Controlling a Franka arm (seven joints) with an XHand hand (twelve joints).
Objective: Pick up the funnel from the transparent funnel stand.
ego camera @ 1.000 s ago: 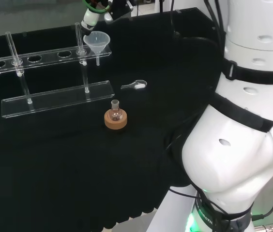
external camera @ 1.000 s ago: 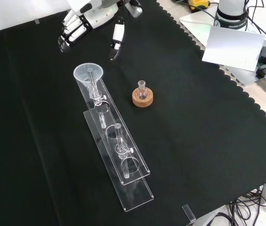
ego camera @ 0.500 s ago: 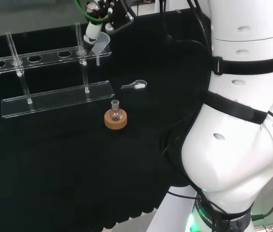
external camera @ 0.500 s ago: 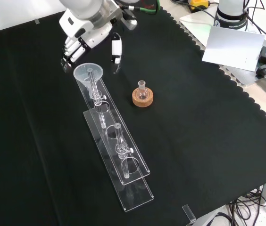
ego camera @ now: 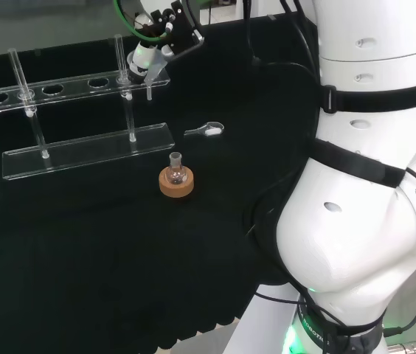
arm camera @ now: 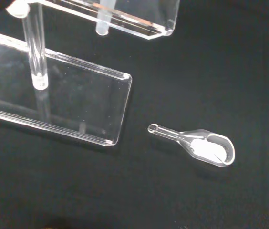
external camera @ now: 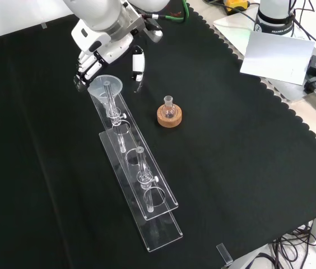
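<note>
A clear funnel (external camera: 105, 86) sits in the end hole of the transparent stand (external camera: 147, 193), its stem (ego camera: 149, 93) hanging below the upper shelf (ego camera: 60, 90). In the front view the hand (external camera: 105, 36) hovers just behind the funnel, with its fingers (external camera: 85, 70) at the rim's left side and its thumb (external camera: 138, 61) apart on the right. The hand is open and holds nothing. In the head view the hand (ego camera: 149, 57) covers most of the funnel's cone. The wrist view looks down on the stand's base plate (arm camera: 72, 105) and a post (arm camera: 34, 47).
A small round flask on a cork ring (external camera: 169, 114) stands right of the stand in the front view. A small glass scoop (arm camera: 203, 147) lies on the cloth beside the stand's end (ego camera: 206, 130). The arm's white links (ego camera: 370, 184) rise at the head view's right.
The hand has come down and closer to the funnel; its fingers and thumb now flank the rim, and it covers the cone in the head view. The funnel has not moved.
</note>
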